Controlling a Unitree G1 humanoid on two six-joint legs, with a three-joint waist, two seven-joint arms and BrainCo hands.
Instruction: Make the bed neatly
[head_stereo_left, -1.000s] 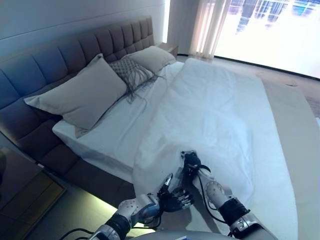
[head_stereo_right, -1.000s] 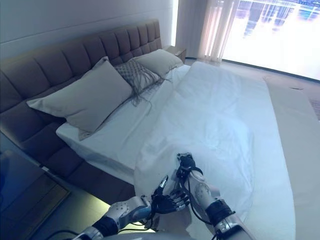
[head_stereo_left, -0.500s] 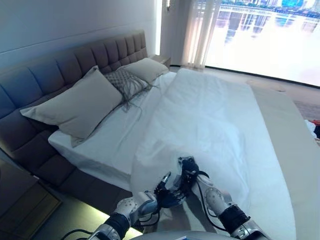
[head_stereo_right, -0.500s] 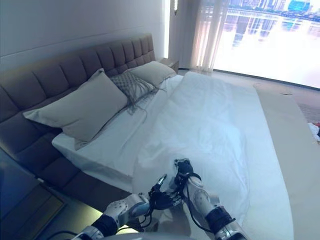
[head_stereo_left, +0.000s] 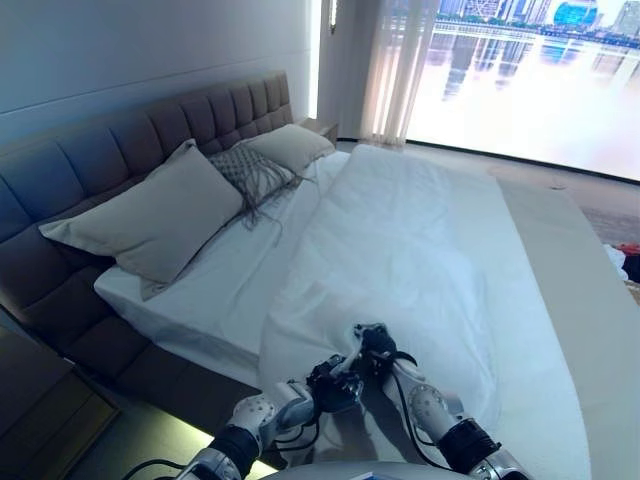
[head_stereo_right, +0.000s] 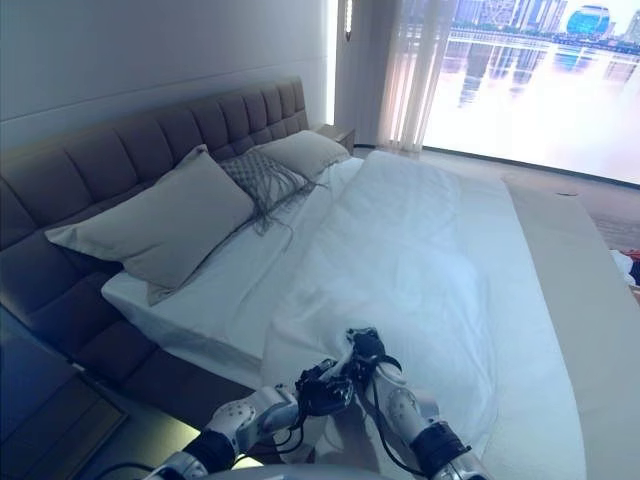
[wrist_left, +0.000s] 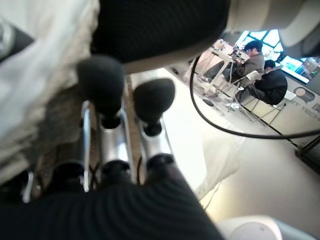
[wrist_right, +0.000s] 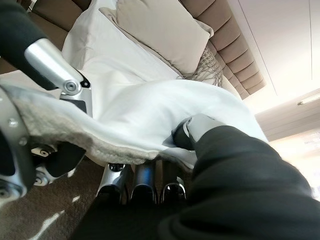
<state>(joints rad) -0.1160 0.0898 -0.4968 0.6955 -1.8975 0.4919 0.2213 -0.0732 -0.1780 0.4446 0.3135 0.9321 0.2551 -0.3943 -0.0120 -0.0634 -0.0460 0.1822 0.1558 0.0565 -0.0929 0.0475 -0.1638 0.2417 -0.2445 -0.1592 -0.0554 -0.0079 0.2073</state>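
A white duvet (head_stereo_left: 420, 230) lies rumpled over the right part of the bed, with the bare white sheet (head_stereo_left: 215, 275) showing to its left. My right hand (head_stereo_left: 375, 345) is at the duvet's near edge. Its fingers (wrist_right: 145, 180) are under the hem (wrist_right: 125, 125) and the thumb lies on top, pinching the cloth. My left hand (head_stereo_left: 330, 382) is right beside it, below the same hem. The left hand's fingers (wrist_left: 112, 135) are closing beside the right hand, with white cloth alongside them.
A large beige pillow (head_stereo_left: 150, 215), a patterned cushion (head_stereo_left: 250, 170) and a further pillow (head_stereo_left: 292, 145) lean on the padded headboard (head_stereo_left: 120, 140). A beige spread (head_stereo_left: 590, 300) covers the bed's right side. A bedside table (head_stereo_left: 40, 400) is at the lower left. People sit at desks (wrist_left: 255, 65) behind me.
The camera has shifted. My left hand, with fingers spread below the hem before, has come up and right until it meets the right hand. The right hand has kept its hold on the duvet.
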